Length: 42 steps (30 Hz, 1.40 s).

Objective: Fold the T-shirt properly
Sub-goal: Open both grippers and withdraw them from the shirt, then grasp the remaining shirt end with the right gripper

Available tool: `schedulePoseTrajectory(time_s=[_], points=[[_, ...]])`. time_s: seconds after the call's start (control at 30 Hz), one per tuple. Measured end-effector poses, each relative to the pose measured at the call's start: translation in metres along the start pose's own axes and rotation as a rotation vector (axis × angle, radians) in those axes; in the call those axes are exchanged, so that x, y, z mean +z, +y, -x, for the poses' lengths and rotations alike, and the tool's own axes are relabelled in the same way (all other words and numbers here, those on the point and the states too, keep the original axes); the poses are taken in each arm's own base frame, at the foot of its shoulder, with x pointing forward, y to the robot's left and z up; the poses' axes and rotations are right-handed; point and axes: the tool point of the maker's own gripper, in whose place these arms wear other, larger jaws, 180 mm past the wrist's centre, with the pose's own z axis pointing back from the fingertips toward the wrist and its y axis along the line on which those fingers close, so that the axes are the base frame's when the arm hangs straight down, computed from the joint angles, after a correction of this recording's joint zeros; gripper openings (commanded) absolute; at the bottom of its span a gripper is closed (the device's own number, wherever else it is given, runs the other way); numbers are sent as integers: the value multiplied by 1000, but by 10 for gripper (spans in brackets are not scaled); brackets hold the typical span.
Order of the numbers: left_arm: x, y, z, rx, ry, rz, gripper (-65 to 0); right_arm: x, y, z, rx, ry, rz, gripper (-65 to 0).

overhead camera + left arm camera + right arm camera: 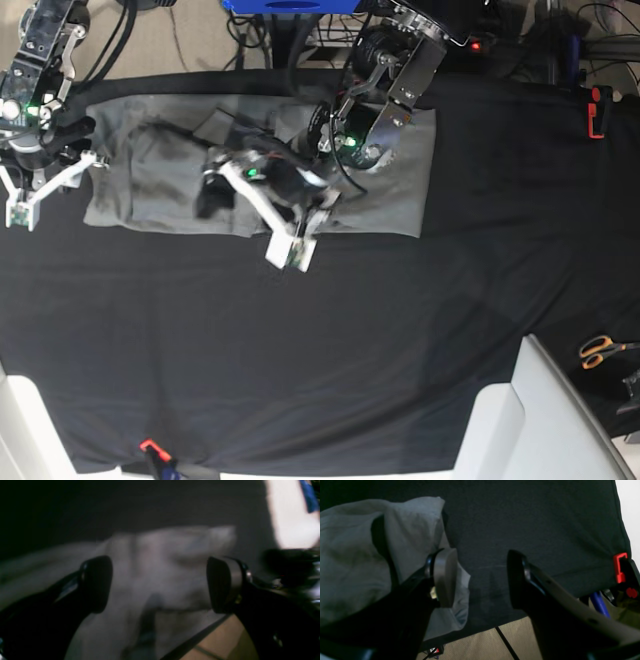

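Observation:
The grey T-shirt [390,190] lies spread along the far side of the table, bunched and wrinkled in its middle. My left gripper [211,193] hangs over the shirt's crumpled middle. In the blurred left wrist view this gripper [160,585] is wide open, with grey T-shirt [162,562] fabric below and between the fingers and nothing gripped. My right gripper [72,132] is at the shirt's left end. In the right wrist view it [480,580] stands open over the black cloth [532,525], its left finger [443,577] overlapping the edge of the T-shirt [350,555].
A black cloth [300,350] covers the table. Red clamps [597,110] [150,447] [620,567] pin its edges. Orange-handled scissors [600,350] lie at the right edge, and a white object [530,420] sits at the front right. Beige floor [475,640] shows past the table's edge.

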Motion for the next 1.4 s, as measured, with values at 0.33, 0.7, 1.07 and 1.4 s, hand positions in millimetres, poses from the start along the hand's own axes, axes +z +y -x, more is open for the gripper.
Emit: schedulePoseTrajectory(time_s=[0.33, 0.7, 1.07, 1.4], points=[[111, 161, 11, 33, 13, -398, -650, 13, 19, -21, 42, -93, -213, -342], [253, 266, 49, 125, 11, -757, -650, -23, -52, 23, -326, 124, -394, -150], [279, 275, 48, 90, 2, -769, -650, -45, -28, 66, -468, 312, -659, -47], [278, 275, 49, 90, 5, -767, -650, -37, 40, 60, -407, 326, -846, -60]])
